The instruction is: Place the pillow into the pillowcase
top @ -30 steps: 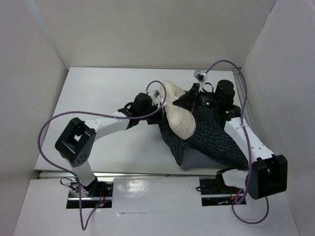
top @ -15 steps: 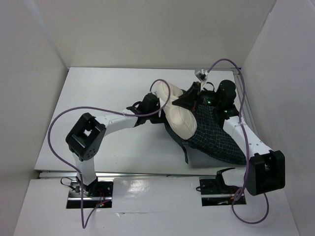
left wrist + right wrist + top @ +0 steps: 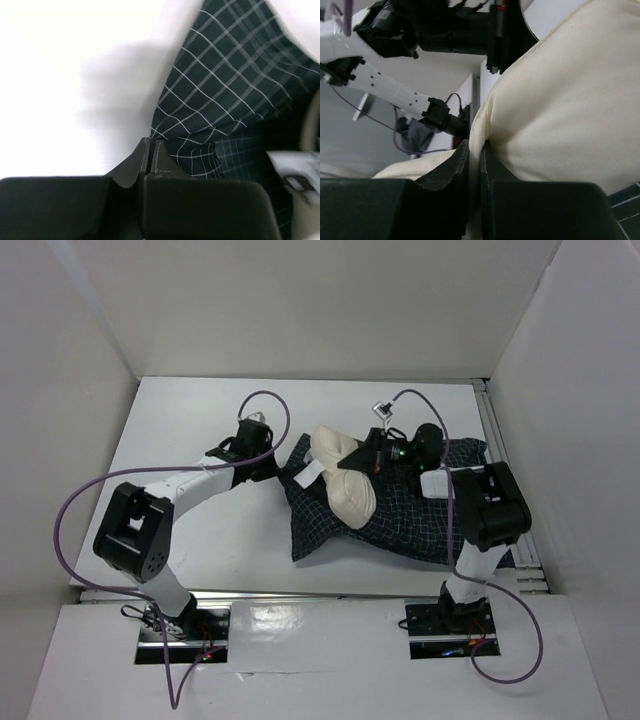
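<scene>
The cream pillow [image 3: 345,490] lies partly on and partly inside the dark checked pillowcase [image 3: 400,525] at mid-table. My right gripper [image 3: 362,458] is at the pillow's far right side, shut on its seamed edge; the right wrist view shows the pillow [image 3: 560,110] pinched between the right gripper's [image 3: 475,145] fingers. My left gripper [image 3: 280,466] is at the pillowcase's far left corner. In the left wrist view the left gripper [image 3: 151,142] is shut, with the pillowcase [image 3: 220,100] corner running to a point at its tips. A white tag [image 3: 295,165] shows at the right.
The white table [image 3: 200,520] is walled in by white panels at the back and both sides. A metal rail [image 3: 495,430] runs along the right edge. Purple cables loop over both arms, one [image 3: 270,405] above the left wrist.
My left gripper went from open to shut and moved left, and the pillowcase corner moved with it. The right arm folded in, and pillow and pillowcase shifted left and lie flatter.
</scene>
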You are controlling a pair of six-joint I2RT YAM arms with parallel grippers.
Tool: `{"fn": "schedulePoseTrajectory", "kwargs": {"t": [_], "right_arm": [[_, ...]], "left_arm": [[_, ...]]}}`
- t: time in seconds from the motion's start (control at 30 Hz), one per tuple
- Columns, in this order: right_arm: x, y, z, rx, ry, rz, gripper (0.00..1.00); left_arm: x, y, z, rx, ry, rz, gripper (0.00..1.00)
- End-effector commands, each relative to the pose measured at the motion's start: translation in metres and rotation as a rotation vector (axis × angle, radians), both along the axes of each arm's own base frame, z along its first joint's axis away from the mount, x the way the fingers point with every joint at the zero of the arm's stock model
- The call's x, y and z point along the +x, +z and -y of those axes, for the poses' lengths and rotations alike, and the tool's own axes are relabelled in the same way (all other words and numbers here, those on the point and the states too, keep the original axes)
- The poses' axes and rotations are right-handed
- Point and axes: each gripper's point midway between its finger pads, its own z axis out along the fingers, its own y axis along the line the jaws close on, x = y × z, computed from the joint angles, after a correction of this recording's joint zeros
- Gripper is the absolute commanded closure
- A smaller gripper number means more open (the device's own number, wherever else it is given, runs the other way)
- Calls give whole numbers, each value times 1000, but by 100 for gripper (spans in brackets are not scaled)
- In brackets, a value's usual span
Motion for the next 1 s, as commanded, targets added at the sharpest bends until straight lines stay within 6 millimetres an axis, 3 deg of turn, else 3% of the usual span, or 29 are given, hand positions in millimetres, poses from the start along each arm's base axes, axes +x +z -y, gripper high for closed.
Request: {"fn": "schedulePoseTrajectory", "kwargs": {"t": [0.0, 0.17, 0.3, 0.33, 0.4, 0.47, 0.5, 0.53, 0.67, 0.8, 0.97], "right_arm": [[-22, 50, 0, 101, 117, 463, 100], [-24, 73, -21, 124, 194, 528, 100], [-25, 91, -21, 113, 224, 579, 100], [-27, 88, -21, 98, 237, 581, 100], [-32, 100, -19, 104, 239, 608, 100], [-37, 91, -21, 94, 257, 570, 100], [-40, 90, -20, 93, 257, 565, 100], [-45, 83, -23, 92, 268, 538, 100], [-50, 74, -25, 102, 266, 498, 100], [-57, 71, -34, 109, 295, 499, 100], [-53, 82, -39, 136, 285, 509, 100]], "left_arm": [[-8, 5, -16, 71, -22, 18, 100], [-12, 18, -14, 53, -66, 37, 100], [-11, 15, -51, 99, 23, 28, 100], [-16, 4, -60, 107, 26, 2, 100], [-14, 7, -70, 73, 31, 3, 100], [-12, 13, -67, 72, 5, 11, 93], [-11, 13, -65, 72, -12, 11, 89], [-10, 18, -60, 67, -53, 24, 73], [-11, 38, -45, 38, -120, 98, 40], [-19, 52, -16, 34, -260, 181, 30], [-44, 49, 35, -26, -416, 178, 30]]}}
